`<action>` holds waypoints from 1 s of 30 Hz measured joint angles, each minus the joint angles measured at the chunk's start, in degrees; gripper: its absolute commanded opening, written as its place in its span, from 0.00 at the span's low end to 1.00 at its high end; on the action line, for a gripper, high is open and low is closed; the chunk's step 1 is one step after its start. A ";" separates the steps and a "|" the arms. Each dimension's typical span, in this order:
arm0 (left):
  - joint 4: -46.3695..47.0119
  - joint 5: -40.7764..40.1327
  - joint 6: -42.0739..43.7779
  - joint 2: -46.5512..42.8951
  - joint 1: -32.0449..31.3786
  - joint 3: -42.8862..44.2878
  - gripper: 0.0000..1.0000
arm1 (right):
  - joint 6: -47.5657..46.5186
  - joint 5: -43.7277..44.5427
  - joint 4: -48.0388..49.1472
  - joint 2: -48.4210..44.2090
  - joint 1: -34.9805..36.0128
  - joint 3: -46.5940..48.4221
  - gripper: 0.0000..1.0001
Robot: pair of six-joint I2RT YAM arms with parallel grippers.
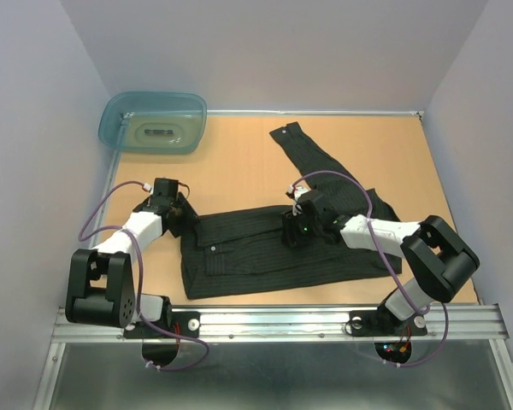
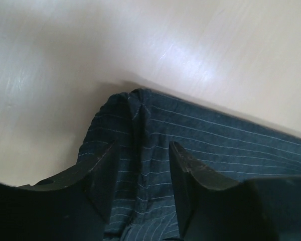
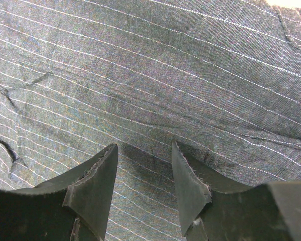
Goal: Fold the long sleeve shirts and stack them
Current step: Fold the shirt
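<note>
The dark pinstriped long sleeve shirt (image 1: 256,256) lies partly folded near the front of the wooden table (image 1: 222,162). One sleeve stretches toward the far middle (image 1: 295,141). My left gripper (image 1: 185,219) is at the shirt's left edge. In the left wrist view it (image 2: 144,144) is open, its fingers astride a raised ridge of the shirt's corner (image 2: 215,140). My right gripper (image 1: 292,232) is over the middle of the shirt. In the right wrist view it (image 3: 144,144) is open, tips down at the flat cloth (image 3: 150,65), holding nothing.
A translucent teal plastic tub (image 1: 120,128) stands at the far left corner. Grey walls close in the table on three sides. A metal rail (image 1: 282,320) runs along the near edge.
</note>
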 measured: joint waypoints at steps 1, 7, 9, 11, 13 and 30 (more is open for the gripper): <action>0.00 0.20 0.02 0.68 -0.02 -0.50 0.49 | 0.00 0.02 0.00 0.00 0.00 -0.02 0.53; 0.66 1.09 -0.17 3.65 -0.57 -0.72 0.37 | 0.00 0.04 0.00 0.00 0.00 0.00 0.53; 1.29 1.33 -0.22 4.42 -0.85 -0.72 0.31 | 0.00 0.04 0.00 0.00 0.00 0.00 0.53; 1.57 1.29 -0.15 5.14 -0.92 -0.72 0.22 | 0.00 0.07 0.00 0.00 0.00 0.00 0.53; 1.60 1.05 0.13 5.57 -0.94 -0.72 0.16 | 0.00 0.11 0.00 0.00 0.00 -0.02 0.53; -0.96 -7.06 7.32 9.29 -1.29 7.85 0.16 | 0.00 0.68 -0.02 0.00 0.00 -0.02 0.53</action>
